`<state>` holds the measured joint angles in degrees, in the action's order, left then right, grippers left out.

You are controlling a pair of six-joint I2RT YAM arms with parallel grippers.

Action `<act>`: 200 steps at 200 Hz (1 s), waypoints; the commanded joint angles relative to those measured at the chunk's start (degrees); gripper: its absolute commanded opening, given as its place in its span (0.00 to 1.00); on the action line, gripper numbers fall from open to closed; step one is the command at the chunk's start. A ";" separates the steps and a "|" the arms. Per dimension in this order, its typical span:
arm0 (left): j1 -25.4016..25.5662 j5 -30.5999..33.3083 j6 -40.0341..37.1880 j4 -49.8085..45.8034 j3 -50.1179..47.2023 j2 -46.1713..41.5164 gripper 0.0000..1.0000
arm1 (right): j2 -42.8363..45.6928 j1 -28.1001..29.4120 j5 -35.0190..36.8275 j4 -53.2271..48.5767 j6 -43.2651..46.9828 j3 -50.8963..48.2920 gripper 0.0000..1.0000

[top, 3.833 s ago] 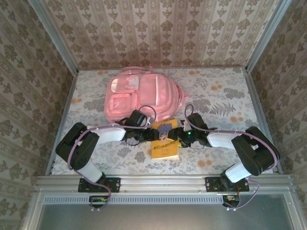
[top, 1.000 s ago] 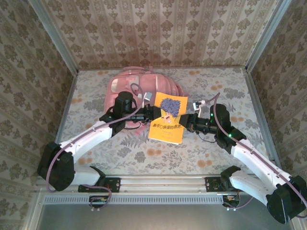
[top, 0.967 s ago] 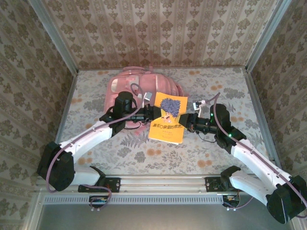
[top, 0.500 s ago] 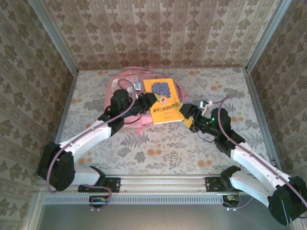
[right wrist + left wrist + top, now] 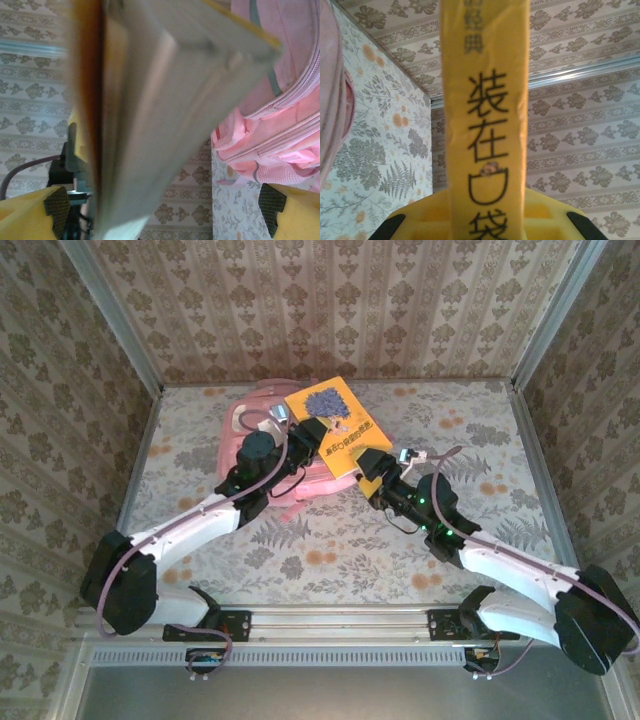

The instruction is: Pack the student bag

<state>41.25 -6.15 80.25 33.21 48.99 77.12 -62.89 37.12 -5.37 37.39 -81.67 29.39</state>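
A yellow book [image 5: 335, 422] with black characters hangs tilted above the student bag [image 5: 238, 425], a pink backpack lying at the back of the table. My left gripper [image 5: 312, 436] is shut on the book's spine edge; in the left wrist view the spine [image 5: 485, 100] rises between the yellow jaws [image 5: 485, 222], with the bag [image 5: 330, 100] at the left edge. My right gripper [image 5: 368, 472] is at the book's near right corner and is open. Its pads [image 5: 56, 205] stand wide apart with the book's page edge [image 5: 150, 100] between them, and the bag [image 5: 280, 100] lies beyond.
The floral tablecloth [image 5: 330, 550] stretches in front of the bag. Patterned walls [image 5: 330, 310] close in the back and both sides, with metal rails [image 5: 545, 480] along the table's edges.
Both arms have carried the book up and back, from in front of the bag to above it. The right gripper has let go of the book and opened wide.
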 commanded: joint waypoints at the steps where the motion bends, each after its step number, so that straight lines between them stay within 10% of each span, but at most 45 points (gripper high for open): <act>1: 1.24 1.84 2.99 8.53 -0.53 -0.04 0.00 | -2.36 0.62 4.56 8.92 -1.04 3.25 0.91; 77: 1.04 -1.95 0.06 0.32 -1.05 -0.37 0.07 | -1.14 0.42 10.28 2.26 5.83 5.65 0.00; 96: -0.70 -5.71 -5.34 -8.92 2.16 -0.22 0.46 | 3.99 -0.61 13.13 -8.30 9.11 5.28 0.00; 113: -2.37 -6.85 -10.79 -19.06 4.86 -0.45 0.60 | 9.43 -2.30 15.22 -17.88 12.89 5.01 0.00; 155: -6.04 -9.26 -31.60 -47.78 22.26 8.64 0.57 | 20.33 -13.06 9.19 -27.65 14.66 0.03 0.00; 200: -9.50 -14.17 -39.15 -51.33 32.44 22.12 0.53 | 22.82 -18.26 1.54 -27.73 15.25 -3.42 0.00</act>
<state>33.34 -16.49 49.10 -9.82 78.02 93.32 -41.45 19.88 2.50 8.12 -68.71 26.48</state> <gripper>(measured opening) 0.536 0.178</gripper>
